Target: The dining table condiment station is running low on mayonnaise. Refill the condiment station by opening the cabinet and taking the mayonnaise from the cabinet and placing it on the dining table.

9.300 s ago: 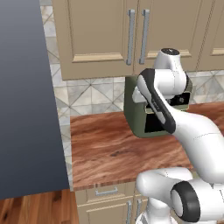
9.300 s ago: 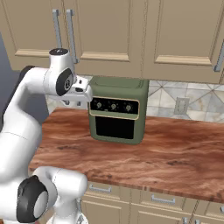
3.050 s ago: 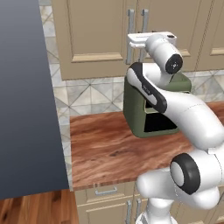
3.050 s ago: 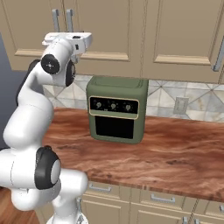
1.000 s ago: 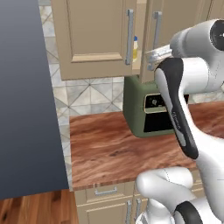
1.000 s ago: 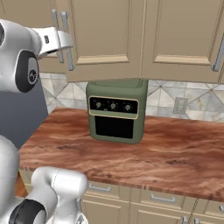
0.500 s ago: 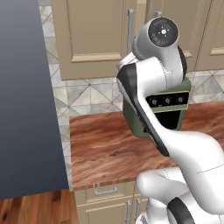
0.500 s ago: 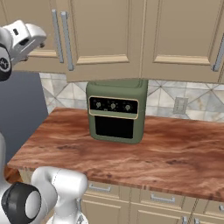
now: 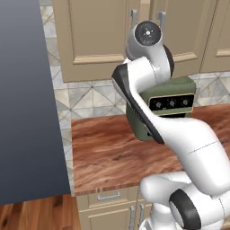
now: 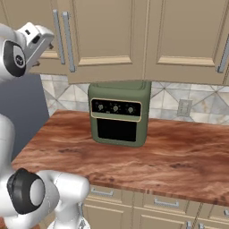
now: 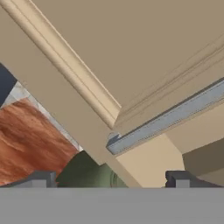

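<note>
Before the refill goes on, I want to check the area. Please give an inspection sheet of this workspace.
Surface: wood counter, carries the oven.
Job's things: cabinet; its silver handle lies just ahead of the gripper; door ajar or shut, cannot tell.
Clutter: green oven, against the wall.
Grippers: gripper open, holding nothing.
Cables: nothing seen.
Surroundings: tiled backsplash, wall outlet, dark tall panel.

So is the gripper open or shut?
Open: in the hand view the gripper has its two tips standing wide apart, with nothing between them.
</note>
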Robot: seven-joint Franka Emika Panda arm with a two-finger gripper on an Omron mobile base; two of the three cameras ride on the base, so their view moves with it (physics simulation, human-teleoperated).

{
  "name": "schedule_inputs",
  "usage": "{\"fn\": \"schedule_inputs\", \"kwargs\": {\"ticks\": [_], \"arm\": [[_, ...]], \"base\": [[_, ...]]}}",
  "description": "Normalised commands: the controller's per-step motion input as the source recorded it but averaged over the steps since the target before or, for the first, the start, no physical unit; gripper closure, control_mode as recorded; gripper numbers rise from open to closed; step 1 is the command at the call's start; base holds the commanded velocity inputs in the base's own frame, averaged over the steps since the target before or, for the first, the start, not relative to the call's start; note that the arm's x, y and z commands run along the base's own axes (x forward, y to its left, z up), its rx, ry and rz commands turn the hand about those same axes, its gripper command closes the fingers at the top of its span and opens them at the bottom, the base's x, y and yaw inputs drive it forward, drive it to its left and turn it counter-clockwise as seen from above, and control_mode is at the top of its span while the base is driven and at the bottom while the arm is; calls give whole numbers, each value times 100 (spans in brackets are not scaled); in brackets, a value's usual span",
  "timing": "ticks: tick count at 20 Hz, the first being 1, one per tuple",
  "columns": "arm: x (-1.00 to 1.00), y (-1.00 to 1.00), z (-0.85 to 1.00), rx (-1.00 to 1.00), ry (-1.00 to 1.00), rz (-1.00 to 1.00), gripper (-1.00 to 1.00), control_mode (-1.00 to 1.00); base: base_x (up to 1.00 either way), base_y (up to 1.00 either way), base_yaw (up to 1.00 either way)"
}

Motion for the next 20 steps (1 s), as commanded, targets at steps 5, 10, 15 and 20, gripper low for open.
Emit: {"fn": "schedule_inputs", "kwargs": {"ticks": [5,10,15,20], "arm": [[26,0,-4,-17,5,1,-100,-100],[20,3,-12,-18,5,0,-100,-100],[10,0,-4,-11,4,0,-100,-100],[2,-11,0,-4,2,0,-100,-100]], "base": [[0,0,0],[0,0,0],[0,0,0],[0,0,0]]}}
